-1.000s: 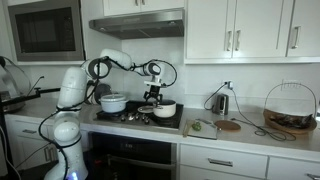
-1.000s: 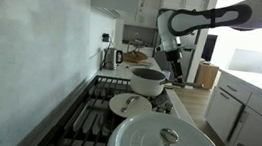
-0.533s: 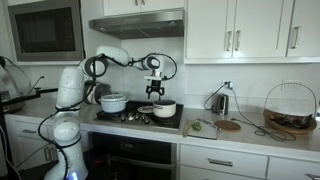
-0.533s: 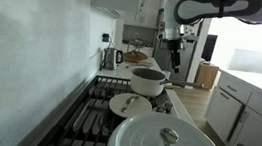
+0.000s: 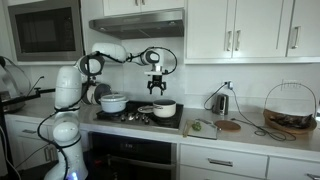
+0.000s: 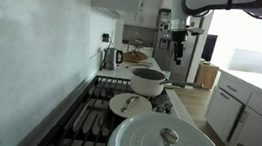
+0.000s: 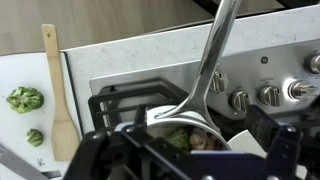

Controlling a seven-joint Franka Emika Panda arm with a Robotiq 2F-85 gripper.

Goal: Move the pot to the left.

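Microwave (image 5: 45, 30): was mounted high at the far left, above the table (image 5: 250, 130).
Arm (image 5: 72, 85): white; stood at the left end of the table and reached to the right over the cooktop.
Larger white pot (image 5: 113, 102): stood on the left part of the cooktop, well apart from the tool.
Tool (image 5: 156, 90): hung in the air straight above the pot, clear of it. In the wrist view its dark fingers (image 7: 100, 160) were spread wide toward the two sides of the frame and pinched nothing.
Pot (image 5: 163, 109): small, low and white with a dark rim. It sat on the grate (image 7: 120, 100), to the right of the larger white pot and below the tool.
Pot, other views: in an exterior view the pot (image 6: 148, 81) stood beyond a flat white dish (image 6: 130, 105) and a big white lid (image 6: 168, 143). In the wrist view the pot (image 7: 190, 135) held green food.
Pot's handle: long and steel; it was fixed to the pot's rim and leaned up toward the top edge.
Wrist view, far left: a wooden spatula (image 7: 50, 85) lay beside broccoli pieces (image 7: 25, 98).
Knobs (image 7: 265, 95): formed a row to the left of the pot.
Kettle (image 5: 222, 101): stood on the table to the right of the cooktop.
Wire basket (image 5: 290, 105): stood at the far right of the table.
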